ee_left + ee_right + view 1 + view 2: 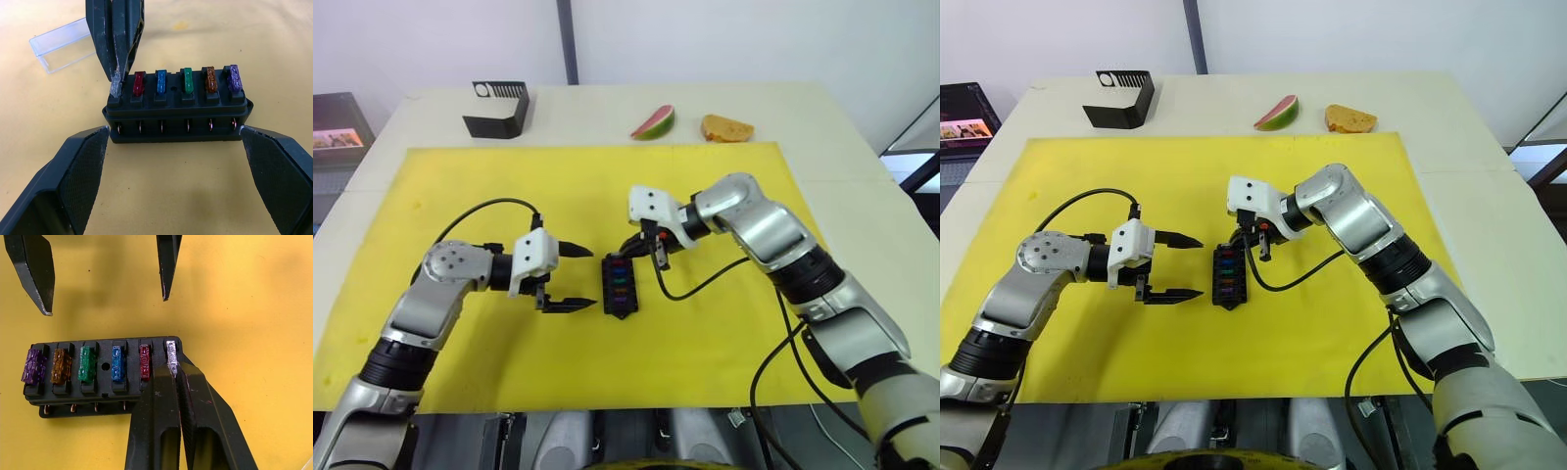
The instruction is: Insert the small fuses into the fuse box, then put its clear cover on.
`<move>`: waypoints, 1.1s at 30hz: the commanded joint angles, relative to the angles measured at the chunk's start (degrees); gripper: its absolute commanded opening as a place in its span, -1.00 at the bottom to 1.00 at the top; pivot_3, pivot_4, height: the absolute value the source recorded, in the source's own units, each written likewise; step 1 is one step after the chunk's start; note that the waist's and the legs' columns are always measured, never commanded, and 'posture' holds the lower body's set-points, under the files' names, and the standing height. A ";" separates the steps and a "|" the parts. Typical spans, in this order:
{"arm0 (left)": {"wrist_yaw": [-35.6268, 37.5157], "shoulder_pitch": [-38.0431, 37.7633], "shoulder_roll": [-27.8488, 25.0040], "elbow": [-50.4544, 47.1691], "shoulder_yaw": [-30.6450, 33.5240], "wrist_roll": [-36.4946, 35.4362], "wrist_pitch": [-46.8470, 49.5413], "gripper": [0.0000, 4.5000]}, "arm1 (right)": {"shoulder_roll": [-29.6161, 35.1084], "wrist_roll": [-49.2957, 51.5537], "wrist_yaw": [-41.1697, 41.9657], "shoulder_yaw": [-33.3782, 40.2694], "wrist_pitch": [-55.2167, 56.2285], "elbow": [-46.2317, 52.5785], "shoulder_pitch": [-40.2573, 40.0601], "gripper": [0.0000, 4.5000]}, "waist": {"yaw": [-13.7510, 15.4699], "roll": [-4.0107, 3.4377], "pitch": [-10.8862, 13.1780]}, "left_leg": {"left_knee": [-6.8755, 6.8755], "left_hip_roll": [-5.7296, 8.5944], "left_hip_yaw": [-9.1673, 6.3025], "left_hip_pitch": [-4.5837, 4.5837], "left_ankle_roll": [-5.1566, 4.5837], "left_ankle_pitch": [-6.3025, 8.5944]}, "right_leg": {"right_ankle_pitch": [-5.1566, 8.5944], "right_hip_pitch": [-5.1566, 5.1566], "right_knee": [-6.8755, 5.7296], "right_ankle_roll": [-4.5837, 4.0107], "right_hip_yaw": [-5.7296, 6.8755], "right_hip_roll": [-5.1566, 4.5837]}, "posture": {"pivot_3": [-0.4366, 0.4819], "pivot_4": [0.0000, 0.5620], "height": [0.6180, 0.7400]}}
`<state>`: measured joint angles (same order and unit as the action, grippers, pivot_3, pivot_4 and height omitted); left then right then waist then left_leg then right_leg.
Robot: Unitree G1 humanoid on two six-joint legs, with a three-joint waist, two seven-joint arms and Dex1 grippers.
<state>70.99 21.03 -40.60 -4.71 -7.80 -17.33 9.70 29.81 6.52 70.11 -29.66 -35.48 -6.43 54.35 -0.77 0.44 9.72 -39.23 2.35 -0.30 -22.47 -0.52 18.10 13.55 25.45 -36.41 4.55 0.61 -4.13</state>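
Yellow mat (pixel 705 352) carries the black oblong fuse box (pixel 178 115); right gripper (pixel 172 363) pinches its pale grey fuse (pixel 170 352), left gripper (pixel 576 277) gapes beside it.

Both arms: silver-grey shells, black joint bands, rounded elbow housings. White boxy wrist block behind each claw, 2 dark screw holes on the right one. Black cable loops from behind each white block back along the forearm. Left gripper (pixel 570 277): 2 black fingers tapering to points, inner pads (pixel 85 171) cross-hatched. Right gripper (pixel 172 363): 2 black fingers, smooth outer faces with light scuffs, whitish wear at the tips.
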 commanded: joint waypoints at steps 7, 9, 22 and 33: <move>0.04 0.40 -0.58 -1.71 0.43 0.05 -0.12 0.99 | -0.72 -0.84 0.57 0.01 -2.62 -0.21 -0.63 -1.00 | 0.00 0.01 -0.01 | 0.00 0.00 0.00 0.03 0.00 0.00 | 0.00 -0.03 -0.02 0.00 0.00 0.00 | -0.05 -0.47 1.00; 0.07 0.47 -0.51 -1.61 0.41 0.13 -0.09 0.99 | -0.96 -0.92 0.42 0.30 -2.77 -0.45 -0.45 -1.00 | 0.00 0.01 -0.02 | 0.00 0.00 0.00 0.03 0.00 0.00 | 0.00 -0.03 -0.02 0.00 0.00 0.00 | -0.05 -0.47 1.00; 0.08 0.57 -0.40 -1.27 0.08 0.83 -0.71 1.00 | -1.52 -0.30 0.87 1.57 -4.53 1.39 1.57 -0.58 | 0.00 0.00 -0.02 | 0.00 0.00 0.00 0.04 0.01 -0.01 | 0.00 -0.02 -0.03 0.00 0.00 0.01 | -0.05 -0.47 1.00; 0.05 0.38 -0.50 -1.21 0.08 1.11 -1.06 1.00 | -1.64 0.92 0.49 4.09 -5.74 2.56 3.39 -0.17 | 0.00 0.00 -0.02 | 0.00 0.00 0.00 0.04 0.01 -0.01 | 0.00 -0.02 -0.03 0.00 0.00 0.01 | -0.05 -0.47 1.00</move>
<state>70.96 21.03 -40.60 -4.70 -8.19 -16.25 9.55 28.46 6.50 70.66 -27.91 -41.01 -6.12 55.75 -0.78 0.45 9.70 -39.23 2.34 -0.30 -22.44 -0.51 18.09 13.55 25.43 -36.44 4.55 0.61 -4.12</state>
